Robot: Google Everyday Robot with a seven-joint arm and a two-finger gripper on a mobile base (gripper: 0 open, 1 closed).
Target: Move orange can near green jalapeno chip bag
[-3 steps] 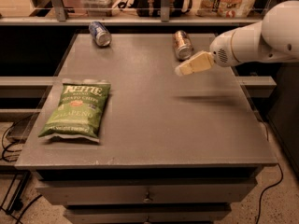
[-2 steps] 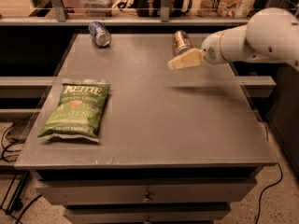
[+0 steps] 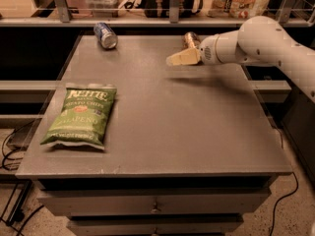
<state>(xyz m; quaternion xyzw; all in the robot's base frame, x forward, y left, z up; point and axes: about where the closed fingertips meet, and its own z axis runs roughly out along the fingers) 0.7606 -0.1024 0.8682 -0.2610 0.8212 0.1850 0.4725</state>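
One grey table (image 3: 197,132) (drawers below) bears three items. The white arm (image 3: 261,41) is extended over the table's far right. The green jalapeno chip bag (image 3: 81,116) is laid flat at its near left. The gripper (image 3: 176,59) is held above its far middle; open or closed cannot be told. The orange can (image 3: 191,39) lies at the table's far edge, just behind the gripper; the blue can (image 3: 105,35) lies at the far left.

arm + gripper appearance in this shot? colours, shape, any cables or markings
The arm is a smooth white shell of thick rounded links, with a few small dark dots on the casing and a round grey disc at the wrist. No outside cables or lettering show. The gripper is pale cream-yellow and tapers to a wedge. It is over the back right of the table, beside the orange can.
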